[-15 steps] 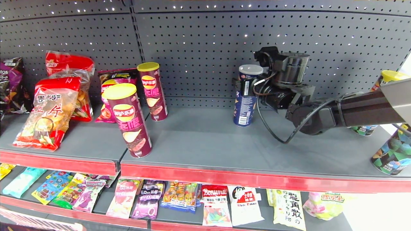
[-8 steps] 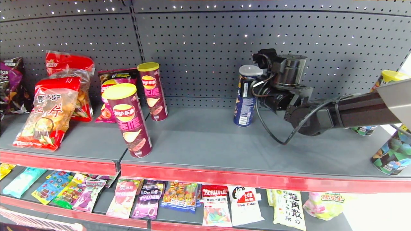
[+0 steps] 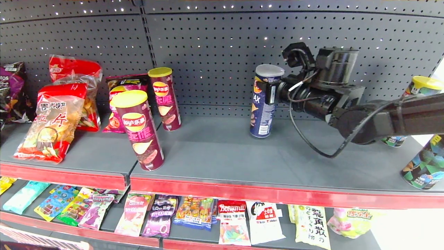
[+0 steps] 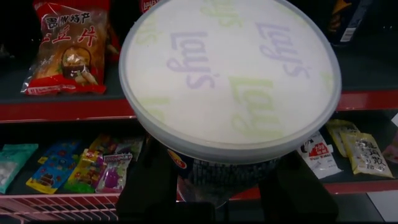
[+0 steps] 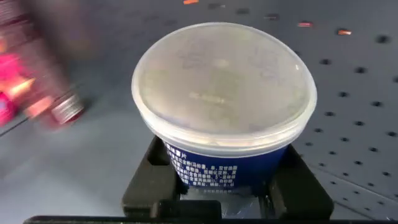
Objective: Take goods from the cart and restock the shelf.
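Head view: blue can (image 3: pixel 260 118) stands on the upper shelf (image 3: pixel 222 156) near the pegboard (image 3: pixel 215 52), leaning slightly; right gripper (image 3: pixel 267 93) fingers pinch its upper half. Left wrist view: left gripper (image 4: pixel 227 196) fingers clamp a white-lidded can (image 4: pixel 230 81), held before the shelf front.

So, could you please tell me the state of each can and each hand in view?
blue can: lid on, gripped on its upper half.
right hand: shut on the blue can.
second can: lid on, held by the left hand.
left hand: shut on the second can.
front maroon can: standing, yellow lid on.
rear maroon can: standing, yellow lid on.
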